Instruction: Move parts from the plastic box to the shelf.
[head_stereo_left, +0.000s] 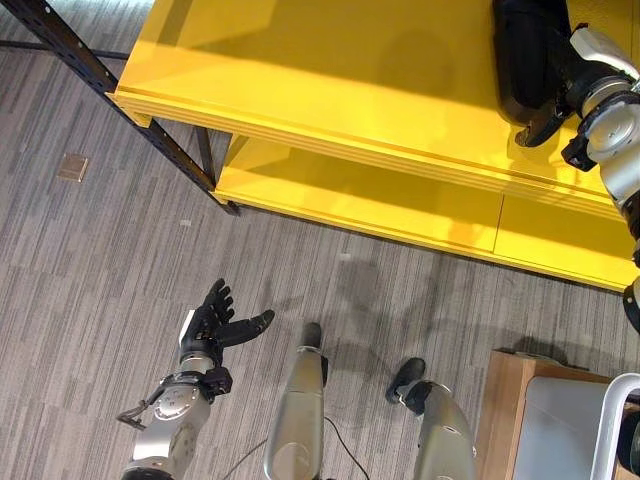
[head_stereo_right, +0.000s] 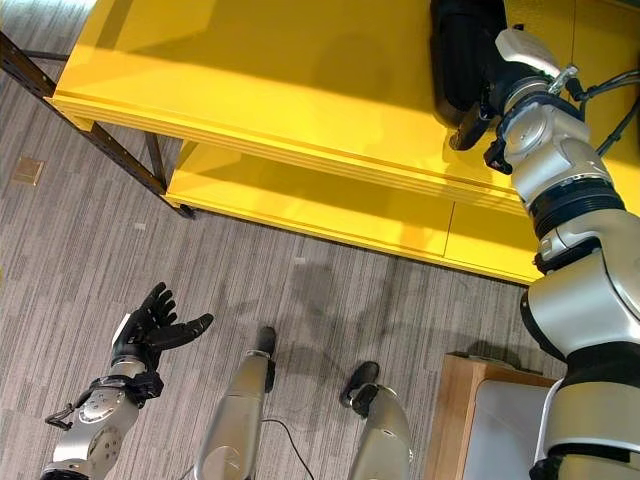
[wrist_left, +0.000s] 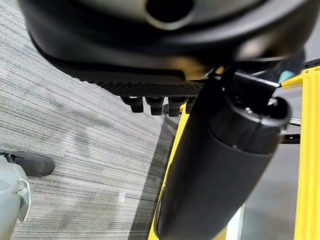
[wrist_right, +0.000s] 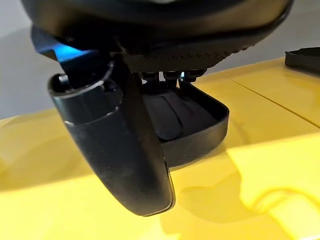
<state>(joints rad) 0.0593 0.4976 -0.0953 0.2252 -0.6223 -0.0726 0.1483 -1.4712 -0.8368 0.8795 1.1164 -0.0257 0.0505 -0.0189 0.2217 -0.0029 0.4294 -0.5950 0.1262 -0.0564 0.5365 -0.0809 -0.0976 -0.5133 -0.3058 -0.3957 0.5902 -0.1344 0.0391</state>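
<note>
A black tray-like part (head_stereo_left: 515, 50) lies on the top board of the yellow shelf (head_stereo_left: 350, 70), at its far right. My right hand (head_stereo_left: 556, 78) is open at the black part (wrist_right: 195, 125). Its fingers (wrist_right: 170, 76) reach over the part's top. The thumb (wrist_right: 120, 150) stands against the part's near side, down to the board. My left hand (head_stereo_left: 212, 325) hangs low at the left over the carpet. It is open and holds nothing, with the fingers (wrist_left: 155, 105) straight and the thumb (wrist_left: 215, 165) spread.
A lower yellow board (head_stereo_left: 400, 210) sits under the top one, on a black steel frame (head_stereo_left: 130, 100) that runs out to the left. A wooden stand (head_stereo_left: 505, 400) with a pale box (head_stereo_left: 560, 430) is at the lower right. Another dark part (wrist_right: 302, 57) lies further along the shelf.
</note>
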